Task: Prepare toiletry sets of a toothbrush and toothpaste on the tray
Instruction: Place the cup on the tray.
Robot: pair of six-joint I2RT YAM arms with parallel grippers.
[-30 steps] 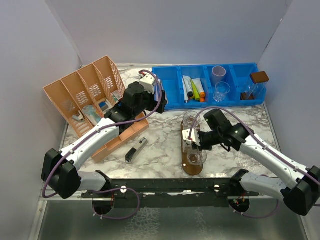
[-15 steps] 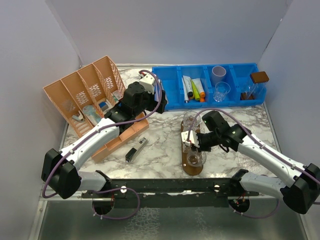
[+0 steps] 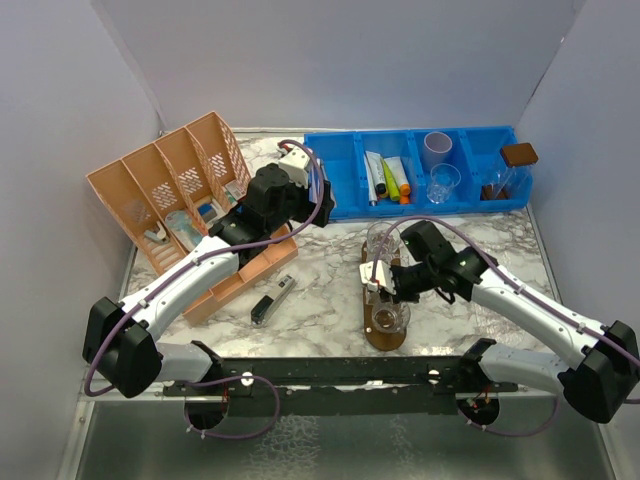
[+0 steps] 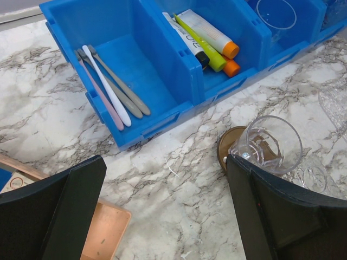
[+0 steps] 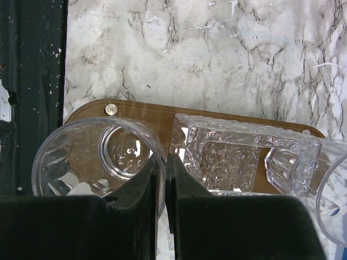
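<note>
Top external view: at the left, the orange divided plastic basket (image 3: 150, 195) is sitting on the marbled worktop (image 3: 320, 300). The left arm is stretching diagonally from its base over the basket's near corner toward the blue compartmented plastic bin (image 3: 470, 205). The left gripper (image 4: 164, 162) is hovering with its jaws spread wide, holding nothing. Its wrist view is showing thin pale toothbrushes (image 4: 111, 86) lying side by side on one slant in a bin compartment. Squeeze tubes (image 4: 209, 35), one lime green, are lying in the next; their print is too small to read. Further right, the dark brown wooden oblong tray (image 3: 386, 342) is lying with its long axis running near to far. The right arm is reaching in from the right. The right gripper (image 3: 383, 282) is pointing down over the tray's near half, its jaws nearly closed and pinching the rim of a clear plastic tumbler (image 3: 390, 318) standing upright there. A second clear tumbler (image 3: 382, 240) is standing at the tray's far end.
</note>
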